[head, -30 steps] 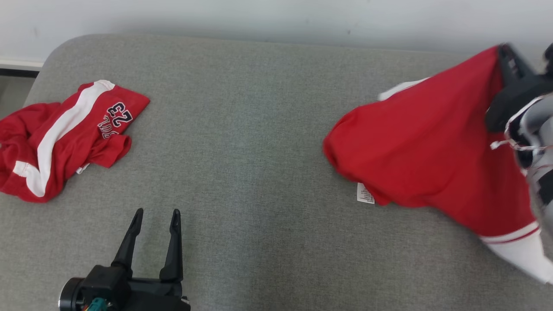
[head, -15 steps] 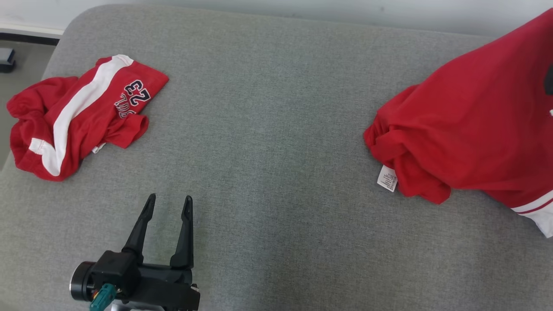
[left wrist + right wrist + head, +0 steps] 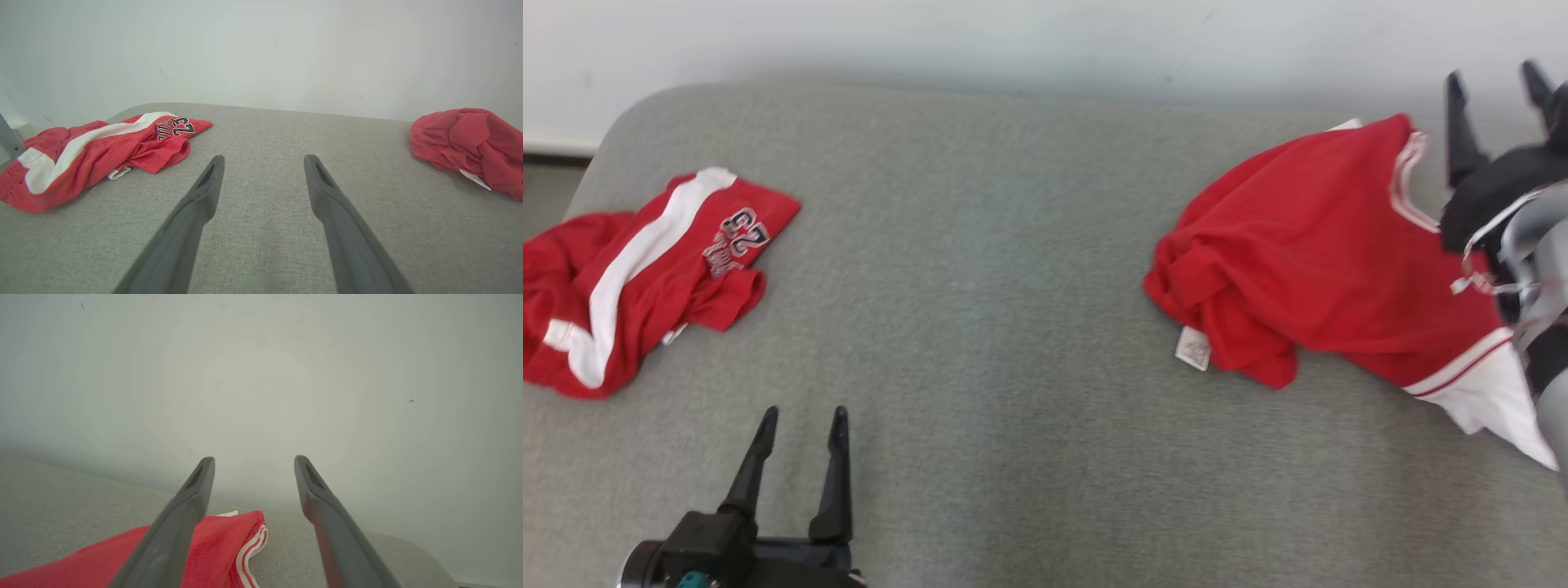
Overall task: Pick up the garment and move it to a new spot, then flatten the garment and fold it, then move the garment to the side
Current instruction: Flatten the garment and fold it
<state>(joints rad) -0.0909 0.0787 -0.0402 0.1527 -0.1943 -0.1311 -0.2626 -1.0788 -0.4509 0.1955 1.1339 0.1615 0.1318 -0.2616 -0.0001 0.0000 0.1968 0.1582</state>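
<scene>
R fingers (image 3: pixel 1460 139): spread wide, empty; at 2 o'clock in head view, tips toward the wall (image 3: pixel 1013 41).
Garment (image 3: pixel 1323 245): red jersey w/ white trim, crumpled flat on the grey tabletop (image 3: pixel 1013 286) at 3 o'clock.
Garment vs R fingers: lies at 8 o'clock of them, striped trim just beside; no cloth btw them. Touching or not, can't tell.
R wrist view: red cloth & striped edge low at 7 o'clock, under my one finger.
L fingers (image 3: pixel 833 474): apart, empty, at 7 o'clock; garment well apart, toward 2 o'clock.
Care tag (image 3: pixel 1192 349): white, on garment's 7 o'clock edge.
Red shorts (image 3: pixel 645 269): white stripe, "23", at 9 o'clock.
</scene>
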